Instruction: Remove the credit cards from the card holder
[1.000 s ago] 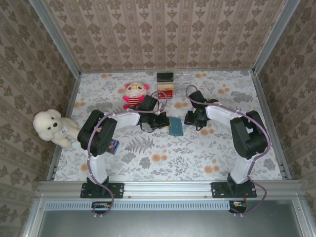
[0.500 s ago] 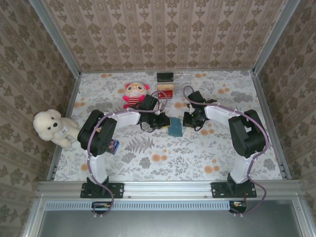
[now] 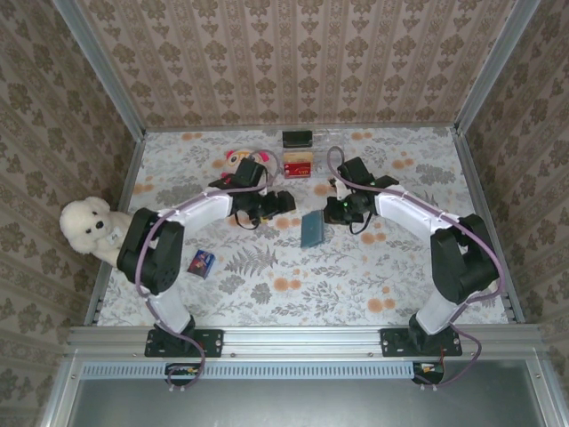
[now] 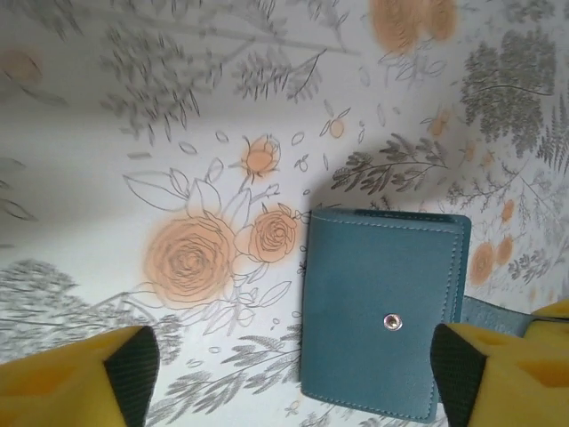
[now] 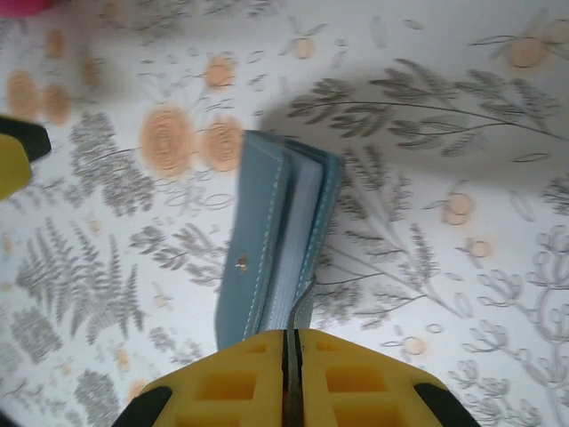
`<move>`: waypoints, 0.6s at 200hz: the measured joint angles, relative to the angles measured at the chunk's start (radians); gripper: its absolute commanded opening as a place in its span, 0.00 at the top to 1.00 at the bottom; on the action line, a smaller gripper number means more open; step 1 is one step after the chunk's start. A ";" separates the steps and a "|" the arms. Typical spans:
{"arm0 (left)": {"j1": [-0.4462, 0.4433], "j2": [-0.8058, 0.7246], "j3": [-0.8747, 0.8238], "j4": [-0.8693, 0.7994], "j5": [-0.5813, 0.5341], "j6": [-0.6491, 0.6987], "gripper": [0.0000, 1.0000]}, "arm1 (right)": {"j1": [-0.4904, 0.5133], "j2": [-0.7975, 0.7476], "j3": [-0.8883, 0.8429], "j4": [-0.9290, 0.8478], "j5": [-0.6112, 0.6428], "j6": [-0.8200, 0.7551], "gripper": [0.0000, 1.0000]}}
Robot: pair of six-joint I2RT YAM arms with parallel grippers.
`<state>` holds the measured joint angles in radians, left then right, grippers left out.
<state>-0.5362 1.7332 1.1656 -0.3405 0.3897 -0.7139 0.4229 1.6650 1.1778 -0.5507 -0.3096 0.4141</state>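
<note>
1. The card holder (image 3: pixel 312 229) is laid mid-table on the flowered table (image 3: pixel 267 294), slightly ajar.
2. Its loose panel edge is pinched by the right gripper (image 5: pixel 291 336), fingers pressed together.
3. The left gripper (image 4: pixel 293 369) is spread wide beside it, with nothing held.
4. Credit cards (image 3: pixel 298 163) are seen farther back.

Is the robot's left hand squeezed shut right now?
No, the left gripper has its yellow fingers wide apart, with the card holder lying between them.

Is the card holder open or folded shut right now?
Folded shut: holder is tilted, snap stud up, panels stacked; right gripper jaws pinch its flap.
</note>
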 measured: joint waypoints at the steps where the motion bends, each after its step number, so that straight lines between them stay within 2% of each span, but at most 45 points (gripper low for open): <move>1: 0.002 -0.005 0.000 -0.003 0.000 0.005 0.05 | 0.001 0.000 0.001 0.001 -0.004 0.000 0.89; 9: 0.011 -0.029 0.000 -0.016 -0.014 0.016 0.00 | 0.006 -0.004 0.003 0.005 -0.026 0.004 0.89; 75: 0.119 -0.156 -0.078 -0.037 -0.064 0.053 0.00 | 0.021 -0.008 0.009 0.109 -0.171 0.084 0.89; 120: 0.125 -0.194 -0.130 -0.050 -0.069 0.057 0.00 | 0.021 0.043 0.049 0.122 -0.185 0.095 0.89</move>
<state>-0.4114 1.5391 1.0351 -0.3908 0.3202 -0.6567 0.4442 1.7084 1.2266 -0.4286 -0.4950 0.5087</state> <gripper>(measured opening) 0.999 0.112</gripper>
